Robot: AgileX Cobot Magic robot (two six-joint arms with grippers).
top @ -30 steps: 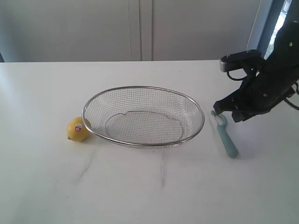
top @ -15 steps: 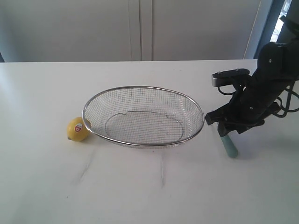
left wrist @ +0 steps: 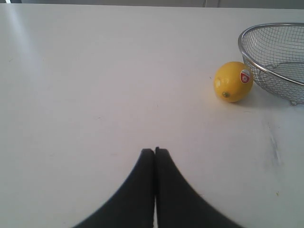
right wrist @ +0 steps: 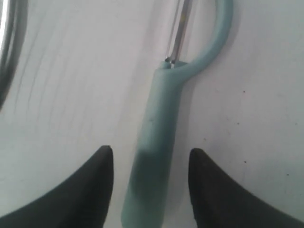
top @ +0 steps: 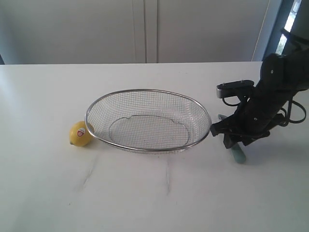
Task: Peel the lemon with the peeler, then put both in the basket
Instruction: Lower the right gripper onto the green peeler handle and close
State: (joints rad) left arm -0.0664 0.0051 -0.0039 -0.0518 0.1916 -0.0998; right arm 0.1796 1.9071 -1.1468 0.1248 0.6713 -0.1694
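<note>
The yellow lemon (top: 80, 134) with its red-and-white sticker lies on the white table against the left outer side of the wire basket (top: 147, 94); the left wrist view shows the lemon (left wrist: 232, 81) beside the basket's rim (left wrist: 247, 53). My left gripper (left wrist: 155, 151) is shut and empty, well short of the lemon, and out of the exterior view. The teal peeler (right wrist: 160, 137) lies flat right of the basket, mostly hidden under the right arm, with only its handle end (top: 238, 154) and the tip of its head showing. My right gripper (right wrist: 151, 151) is open, its fingers on either side of the handle without touching it.
The basket has nothing in it. White cabinet doors stand behind the table's far edge. Faint scuff marks (top: 167, 179) run across the table in front of the basket.
My right arm has come down and to the left over the peeler, covering most of it. Lemon, basket and peeler have not moved.
</note>
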